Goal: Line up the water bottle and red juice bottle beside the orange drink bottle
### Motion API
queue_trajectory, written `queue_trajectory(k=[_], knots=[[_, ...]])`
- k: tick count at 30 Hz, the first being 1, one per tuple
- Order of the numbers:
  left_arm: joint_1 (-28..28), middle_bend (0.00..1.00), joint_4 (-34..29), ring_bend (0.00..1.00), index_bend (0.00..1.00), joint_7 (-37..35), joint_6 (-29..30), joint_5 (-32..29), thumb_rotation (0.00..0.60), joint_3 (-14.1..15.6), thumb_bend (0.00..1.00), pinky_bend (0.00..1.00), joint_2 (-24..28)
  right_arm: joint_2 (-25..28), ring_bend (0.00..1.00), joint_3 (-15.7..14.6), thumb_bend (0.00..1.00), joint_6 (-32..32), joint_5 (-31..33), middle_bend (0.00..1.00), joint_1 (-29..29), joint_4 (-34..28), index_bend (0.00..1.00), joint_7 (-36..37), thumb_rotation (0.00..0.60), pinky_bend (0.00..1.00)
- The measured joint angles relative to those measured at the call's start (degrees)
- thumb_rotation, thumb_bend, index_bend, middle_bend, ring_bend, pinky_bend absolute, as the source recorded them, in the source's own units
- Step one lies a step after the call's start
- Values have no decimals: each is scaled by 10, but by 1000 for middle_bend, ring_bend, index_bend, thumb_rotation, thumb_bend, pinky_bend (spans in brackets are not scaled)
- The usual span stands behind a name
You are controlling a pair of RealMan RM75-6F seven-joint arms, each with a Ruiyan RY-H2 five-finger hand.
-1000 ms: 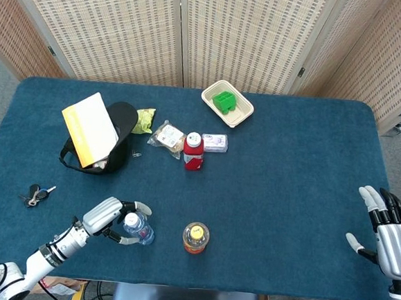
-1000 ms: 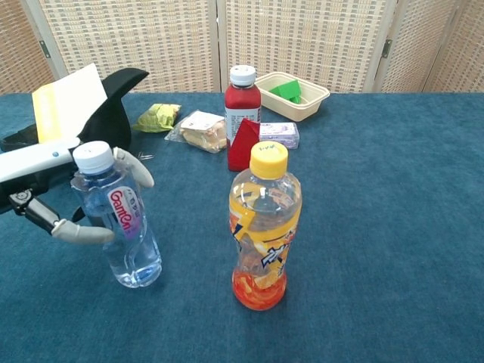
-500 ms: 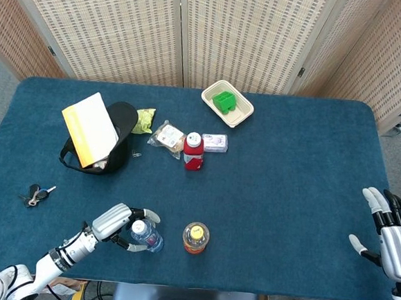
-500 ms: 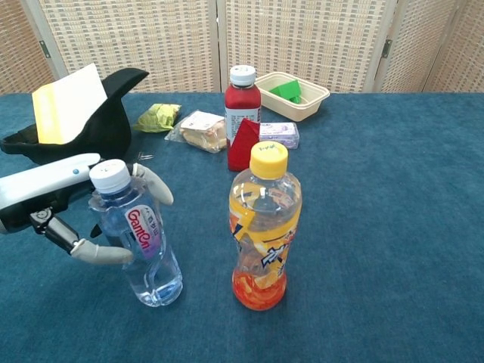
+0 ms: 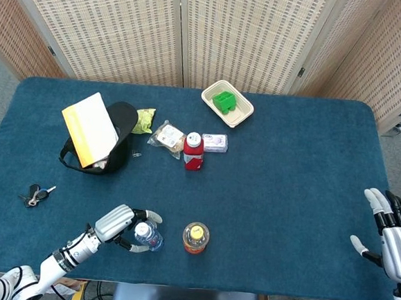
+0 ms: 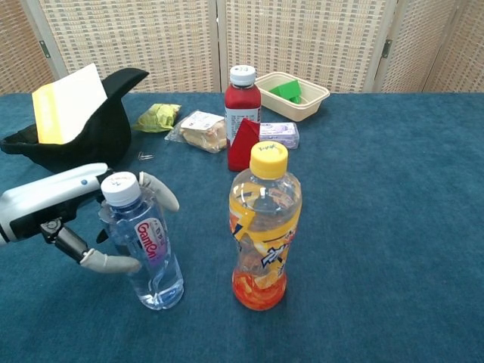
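A woven screen stands behind the blue-carpeted table (image 5: 289, 171), and we read the scene from its left side across. Near the front edge our left hand (image 5: 120, 222) grips the water bottle (image 6: 144, 242), fingers wrapped around its body, the bottle upright on the cloth. Over the last second we have slid it rightward, from well apart to near the orange drink bottle (image 6: 262, 227), which stands just to its right with a small gap remaining. We judge that the first bottle is almost in line and could be released soon. Further back, the red juice bottle (image 6: 241, 119) remains untouched beside the snack packets (image 6: 201, 129), so half of the task is left. At the far right our right hand (image 5: 394, 235) hovers by the table edge, fingers spread, holding nothing.
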Motion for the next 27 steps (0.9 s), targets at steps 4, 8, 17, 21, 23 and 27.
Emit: queue_trajectory(k=[4,8,17,21,23,27], knots=[[-1,463,0,394,397,3,0,5,600,4,161,637,1,-1,0,0,209,0,1,110,-1,2,63,2,600,103],[-3,201,-8,197,173,11,-6,6,600,8,161,429,6,-2,0,0,209,0,1,110,-1,4,63,4,600,103],[3,11,-37,46,0,29,5,2,600,5,161,259,19,-1,0,0,209,0,-1,110,0,7,63,7,600,103],[8,11,-53,46,0,41,9,-2,600,5,161,254,36,1,0,0,209,-2,-1,110,1,8,64,10,600,104],[13,11,-66,46,0,49,11,-6,600,6,160,253,48,2,0,1,209,-2,-1,110,1,9,63,12,600,103],[22,11,-93,46,0,69,15,-12,600,9,161,253,76,1,0,2,209,-5,-2,110,5,13,63,15,600,103]])
